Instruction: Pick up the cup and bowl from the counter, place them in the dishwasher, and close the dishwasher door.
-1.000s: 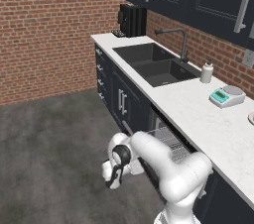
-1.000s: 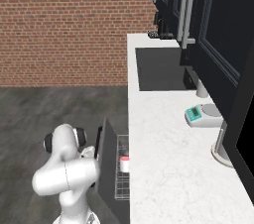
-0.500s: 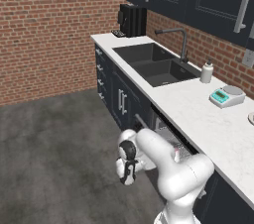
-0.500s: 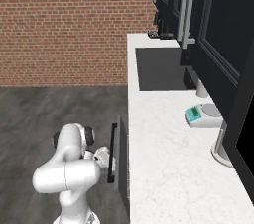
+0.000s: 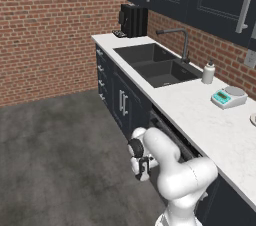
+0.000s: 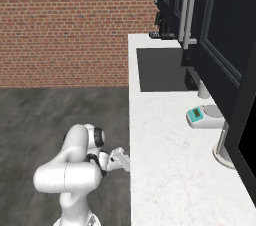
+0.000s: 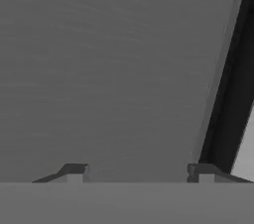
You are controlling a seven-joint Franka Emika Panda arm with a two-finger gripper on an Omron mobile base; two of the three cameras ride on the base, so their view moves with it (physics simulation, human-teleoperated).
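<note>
The dishwasher door [image 5: 172,137] stands almost upright under the counter [image 5: 200,110], with a narrow dark slit left at its top edge. My gripper [image 5: 143,168] is low in front of it, beside the counter's front edge in the right base view [image 6: 121,159]. Seen from the hand, the door's flat panel [image 7: 114,69] is very close ahead. The gripper [image 7: 139,171] is open, its two fingertips [image 7: 74,171] apart with nothing between them. A dark gap [image 7: 233,89] runs along the panel's right side. The cup and the bowl are hidden.
The counter carries a dark sink [image 5: 157,65] with a faucet [image 5: 180,37], a soap bottle [image 5: 208,72], a teal-faced scale [image 5: 227,97] and a black appliance [image 5: 132,20] at the far end. Dark wall cabinets [image 6: 210,25] hang above. Grey floor [image 5: 60,150] spreads to the left.
The dishwasher door has swung up from half open to nearly shut, hiding the wire rack. My gripper has moved in toward the cabinets with it.
</note>
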